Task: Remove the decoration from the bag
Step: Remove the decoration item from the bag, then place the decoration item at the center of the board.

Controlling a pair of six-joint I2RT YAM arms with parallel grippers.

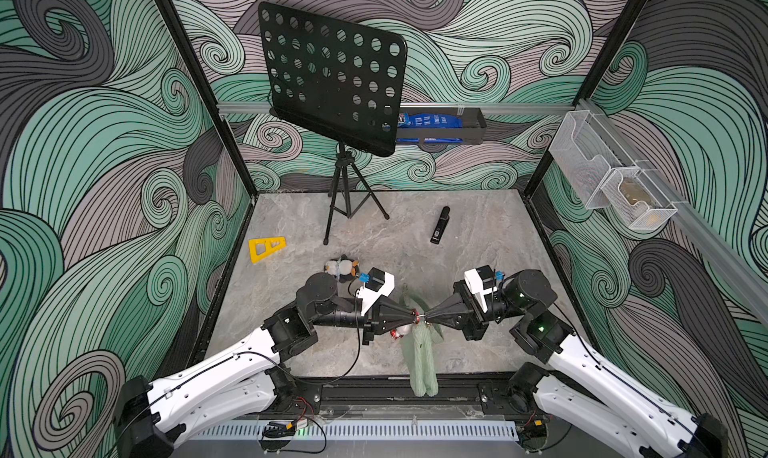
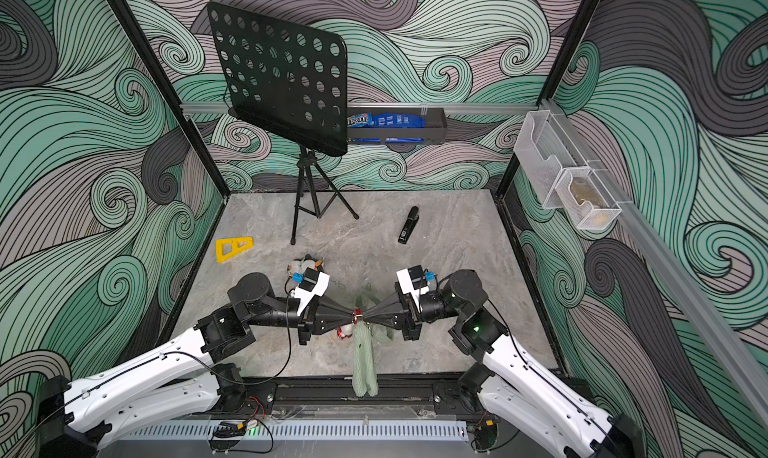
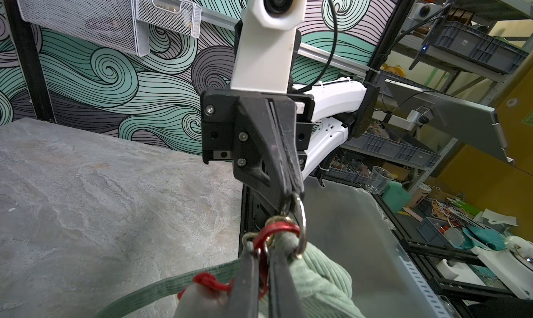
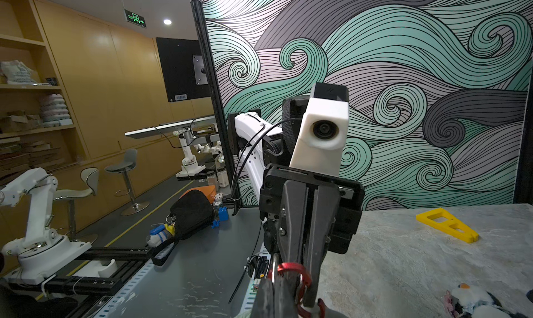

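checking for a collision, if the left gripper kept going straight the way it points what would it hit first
Probably the metal ring, then the right gripper: the left gripper, on the red clip, points tip to tip at it, only the ring between them.

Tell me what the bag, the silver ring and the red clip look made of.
The bag looks like soft ribbed fabric, corduroy-like, matte. The silver ring looks like polished metal: bright glints. The red clip is glossy, probably coated metal, possibly plastic.

Left pincer [image 1: 414, 315] and right pincer [image 1: 428, 319] tip to tip — bag [image 1: 422, 364], decoration [image 1: 400, 332] beneath, stapler [image 1: 439, 225] behind
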